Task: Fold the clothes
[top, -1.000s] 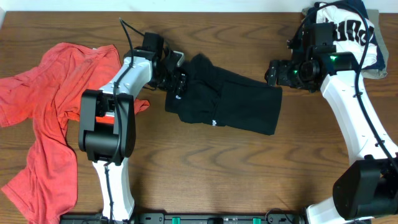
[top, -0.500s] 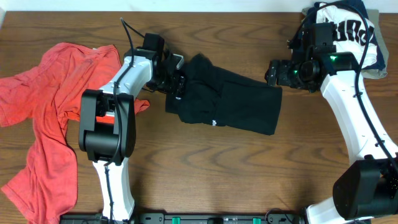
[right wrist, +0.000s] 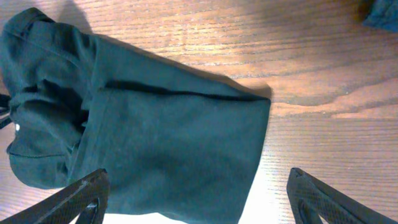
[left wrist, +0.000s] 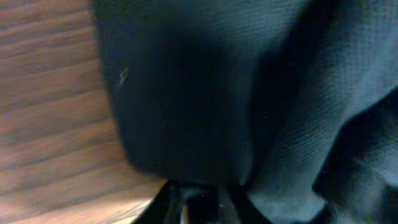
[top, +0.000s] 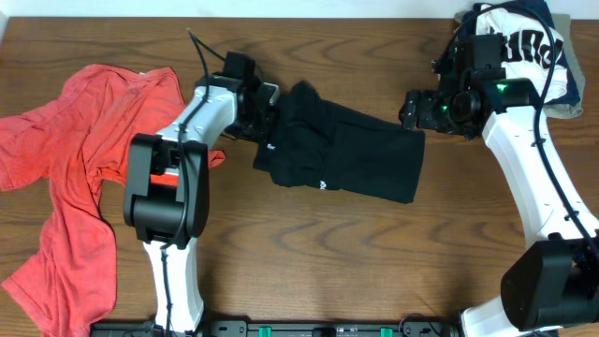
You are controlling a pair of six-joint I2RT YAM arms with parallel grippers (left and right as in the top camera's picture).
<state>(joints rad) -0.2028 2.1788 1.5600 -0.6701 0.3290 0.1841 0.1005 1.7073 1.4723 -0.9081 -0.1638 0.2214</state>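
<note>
And the left gripper (top: 266, 120) has nudged right, sliding the black shirt (top: 356, 154)'s bunched left end inward on the table (top: 309, 271), its grip hidden by fabric, while the right gripper (top: 409, 105) hovers wide open and empty, so the fold looks to be tightening.

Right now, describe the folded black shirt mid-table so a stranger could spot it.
On the brown wooden table, look to the middle. The black fabric shirt lies there, folded into a rough rectangle. Unlike the crumpled coral-red tee at left and the white-and-navy lettered shirt far right, it is dark with tiny white marks.
</note>
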